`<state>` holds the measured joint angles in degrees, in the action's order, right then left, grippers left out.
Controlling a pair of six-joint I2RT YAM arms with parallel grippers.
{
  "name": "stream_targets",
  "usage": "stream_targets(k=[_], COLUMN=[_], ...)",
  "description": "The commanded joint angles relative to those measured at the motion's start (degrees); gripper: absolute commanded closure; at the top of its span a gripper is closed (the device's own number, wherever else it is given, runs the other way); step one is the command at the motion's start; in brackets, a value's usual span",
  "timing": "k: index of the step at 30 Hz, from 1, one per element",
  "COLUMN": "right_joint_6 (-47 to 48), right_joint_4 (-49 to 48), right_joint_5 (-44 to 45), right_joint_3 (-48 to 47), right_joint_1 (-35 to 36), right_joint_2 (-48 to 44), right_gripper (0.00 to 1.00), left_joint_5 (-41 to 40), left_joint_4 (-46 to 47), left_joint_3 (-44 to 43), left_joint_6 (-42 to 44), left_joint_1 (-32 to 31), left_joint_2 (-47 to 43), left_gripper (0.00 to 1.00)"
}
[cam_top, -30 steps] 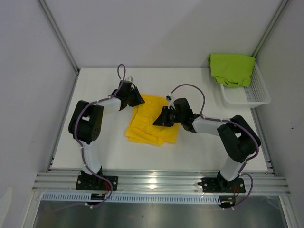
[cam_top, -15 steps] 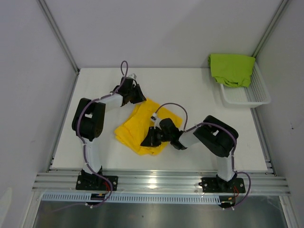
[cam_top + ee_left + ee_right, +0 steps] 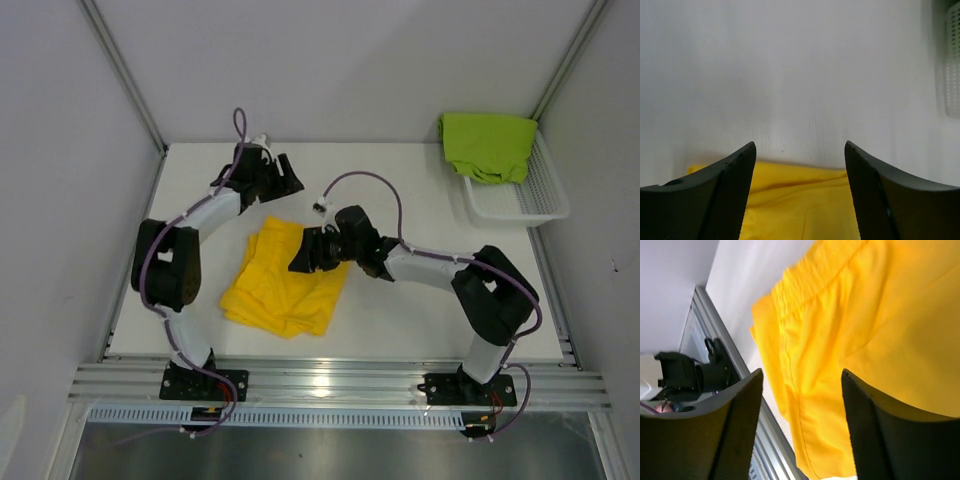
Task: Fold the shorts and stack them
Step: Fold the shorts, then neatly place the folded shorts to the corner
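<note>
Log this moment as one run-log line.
left gripper: open, empty | right gripper: open, over yellow shorts | yellow shorts: on table | green shorts: in basket, not stacked

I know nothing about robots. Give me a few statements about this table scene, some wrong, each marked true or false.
1. The bright yellow fabric shorts lie on the white table. True.
2. The lime green fabric shorts lie beside them on the table. False: they sit in the white plastic mesh basket.
3. The left gripper is clamped on yellow cloth. False: it is open and holds nothing.
4. The right gripper is open. True.
</note>
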<state>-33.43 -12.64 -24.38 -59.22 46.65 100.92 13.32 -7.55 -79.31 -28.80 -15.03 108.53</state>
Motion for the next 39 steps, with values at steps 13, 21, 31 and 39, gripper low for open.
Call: stream_targets(k=[13, 21, 31, 39], right_joint_6=[14.61, 28.93, 37.47, 40.72], right_joint_4=[24.85, 26.54, 29.25, 36.98], right_joint_5=[0.64, 1.89, -7.33, -11.38], right_joint_3=[-17.66, -26.47, -34.11, -39.3], right_joint_1=[-17.65, -16.16, -17.21, -15.98], right_joint_2=[6.89, 15.53, 24.05, 29.94], right_gripper=[0.27, 0.25, 0.01, 0.07], left_joint_5=[-2.95, -2.16, -2.34, -2.07], left_joint_4=[11.07, 5.45, 1.57, 1.31], left_joint_3=[40.27, 47.58, 48.02, 48.02], left_joint_6=[-14.09, -15.5, -12.78, -11.99], left_joint_1=[1.32, -0.09, -0.18, -0.09], left_joint_2=[-41.62, -50.87, -54.92, -55.01], left_gripper=[0.01, 0.01, 0.01, 0.01])
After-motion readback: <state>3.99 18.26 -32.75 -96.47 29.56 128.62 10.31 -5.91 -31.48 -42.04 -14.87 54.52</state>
